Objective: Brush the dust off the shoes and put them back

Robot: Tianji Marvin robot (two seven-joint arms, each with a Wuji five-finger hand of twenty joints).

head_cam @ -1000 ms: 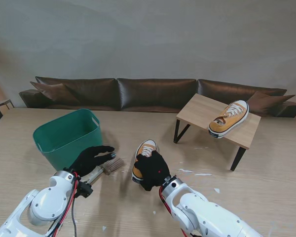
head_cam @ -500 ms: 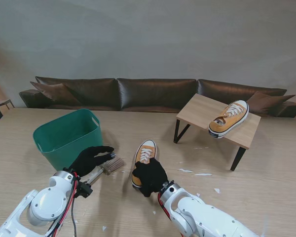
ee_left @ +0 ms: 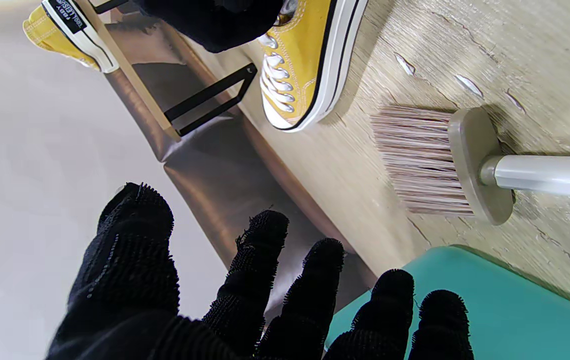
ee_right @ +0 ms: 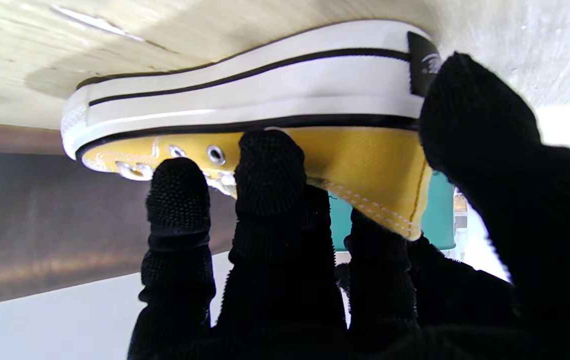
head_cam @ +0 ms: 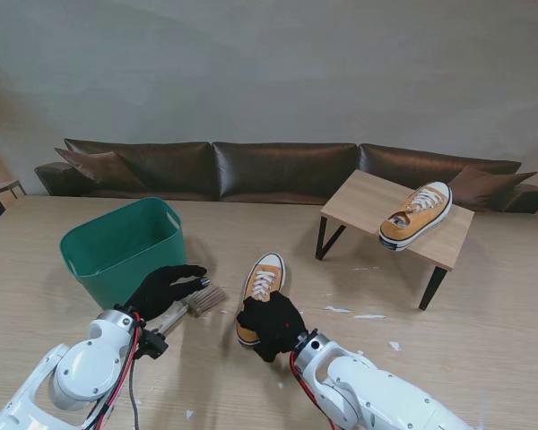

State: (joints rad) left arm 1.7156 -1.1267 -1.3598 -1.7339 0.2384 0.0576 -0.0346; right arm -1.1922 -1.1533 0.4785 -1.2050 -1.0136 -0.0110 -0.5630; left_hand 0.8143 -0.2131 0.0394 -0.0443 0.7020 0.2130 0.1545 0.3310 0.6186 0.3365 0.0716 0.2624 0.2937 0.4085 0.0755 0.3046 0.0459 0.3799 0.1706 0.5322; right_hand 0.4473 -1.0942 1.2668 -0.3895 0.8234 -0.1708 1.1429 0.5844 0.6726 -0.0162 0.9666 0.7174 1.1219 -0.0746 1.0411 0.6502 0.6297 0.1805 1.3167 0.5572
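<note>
Our right hand (head_cam: 271,324) is clamped on the heel of the yellow shoe (head_cam: 260,285), which rests on the table (head_cam: 484,296). Our left hand (head_cam: 164,288) hovers with fingers spread over the brush (head_cam: 195,303), just beside the green bin (head_cam: 121,249).

I count two yellow canvas sneakers with white rubber soles (head_cam: 261,294) (head_cam: 417,215), one beige brush with a pale handle (head_cam: 200,302), one green plastic tub (head_cam: 123,249), one small wooden side table on black legs (head_cam: 363,199), and my own two black-gloved hands (head_cam: 164,287) (head_cam: 271,325).
</note>
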